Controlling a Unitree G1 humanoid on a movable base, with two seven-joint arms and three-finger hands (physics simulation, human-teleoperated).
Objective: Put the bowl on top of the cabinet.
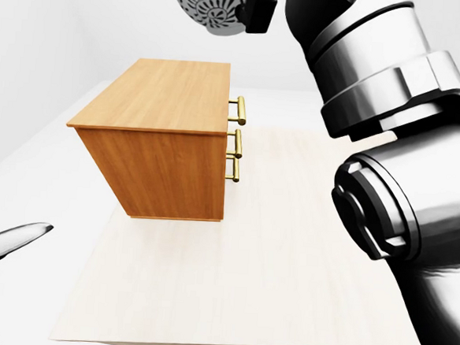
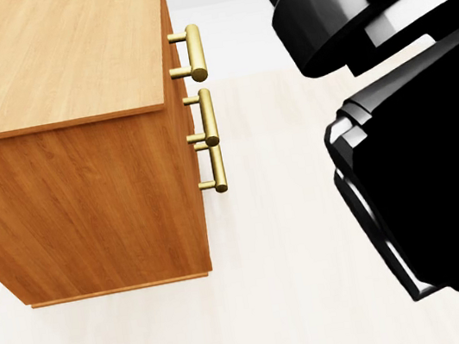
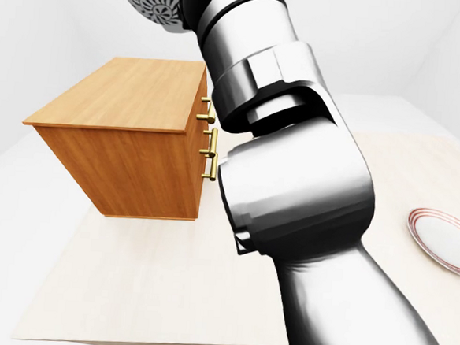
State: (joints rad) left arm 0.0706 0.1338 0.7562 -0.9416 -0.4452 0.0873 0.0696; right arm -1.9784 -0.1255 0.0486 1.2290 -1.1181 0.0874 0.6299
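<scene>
Room: plain white walls; pale wood table (image 1: 245, 300).
Cabinet (image 1: 160, 96): on table, left of centre in left-eye view; top bare; brass handles (image 1: 237, 141) on its right face.
Bowl (image 1: 214, 2): patterned, at top edge of left-eye view, raised well above cabinet's far right corner.
Right robot hand (image 1: 257, 9): dark fingers closed on bowl's rim; arm fills right of view.
Left robot hand (image 1: 4, 243): low at left edge, one pale finger showing; opening cannot tell.
Plate (image 3: 446, 239): right of table, unused.
Risk: bowl sits near cabinet's handle-side edge; released there it may tip off. Arm leaves landing spot in view.
</scene>
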